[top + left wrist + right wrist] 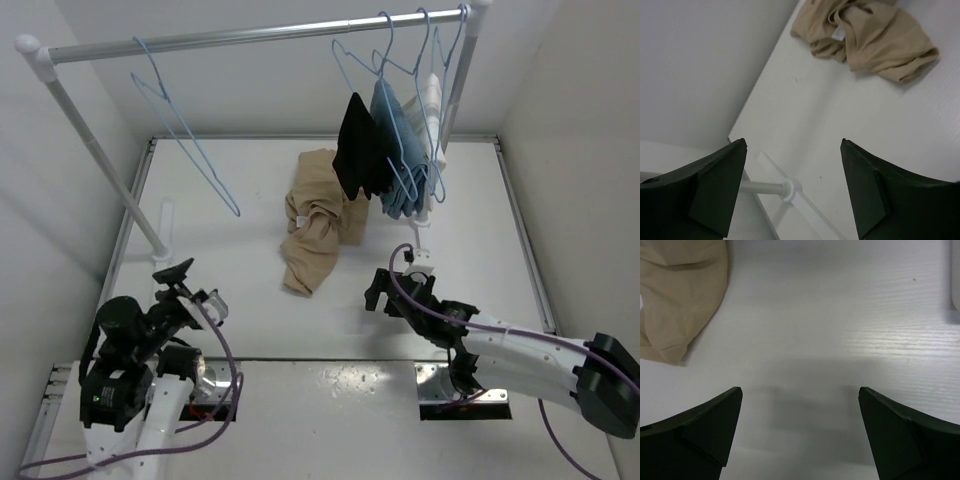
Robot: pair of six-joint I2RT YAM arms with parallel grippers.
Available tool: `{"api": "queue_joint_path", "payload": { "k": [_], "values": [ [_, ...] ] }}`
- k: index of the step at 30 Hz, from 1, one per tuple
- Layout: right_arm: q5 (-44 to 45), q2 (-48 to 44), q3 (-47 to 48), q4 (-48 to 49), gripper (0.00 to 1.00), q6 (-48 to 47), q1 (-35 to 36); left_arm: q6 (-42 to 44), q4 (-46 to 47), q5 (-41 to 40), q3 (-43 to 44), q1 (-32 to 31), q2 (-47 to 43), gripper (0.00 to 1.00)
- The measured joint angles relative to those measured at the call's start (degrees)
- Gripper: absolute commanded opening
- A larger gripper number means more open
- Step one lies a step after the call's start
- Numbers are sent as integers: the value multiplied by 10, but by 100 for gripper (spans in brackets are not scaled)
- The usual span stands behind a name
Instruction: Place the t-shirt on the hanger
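Observation:
The tan t-shirt (pixel 318 225) lies crumpled on the white table, mid-back. It also shows in the left wrist view (pixel 870 35) with its white neck label, and at the top left of the right wrist view (pixel 675 295). The empty light-blue wire hanger (pixel 185 135) hangs on the left part of the rail. My left gripper (pixel 190 283) is open and empty at the near left, far from the shirt. My right gripper (pixel 385 290) is open and empty, low over the table just right of the shirt's near end.
A metal clothes rail (pixel 260 35) spans the back on two slanted posts. Its left foot (pixel 790 189) sits near my left gripper. Black (pixel 358 150), blue (pixel 400 150) and white (pixel 432 105) garments hang on blue hangers at the rail's right end.

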Motion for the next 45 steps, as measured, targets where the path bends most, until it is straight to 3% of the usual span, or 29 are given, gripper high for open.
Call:
{"api": "queue_joint_path", "payload": {
  "k": [5, 12, 20, 31, 38, 41, 42, 45],
  "values": [
    [-21, 32, 12, 22, 100, -23, 0, -50, -2, 50, 104, 0, 49, 83],
    [-34, 41, 17, 27, 100, -42, 0, -318, 207, -1, 196, 0, 162, 83],
    [-41, 19, 17, 29, 100, -46, 0, -539, 319, -84, 364, 0, 322, 82],
    [-42, -1, 13, 34, 100, -45, 0, -621, 287, -187, 456, 0, 453, 80],
    [-42, -1, 13, 36, 100, -45, 0, -652, 241, -168, 468, 8, 515, 76],
    [-42, -3, 13, 35, 100, -46, 0, -664, 218, -165, 469, 16, 527, 58],
    [-42, -6, 12, 34, 100, -45, 0, -667, 212, -164, 469, 17, 528, 37],
    [-42, -20, 11, 33, 100, -46, 0, -676, 206, -155, 469, 19, 526, 11]
  ]
}}
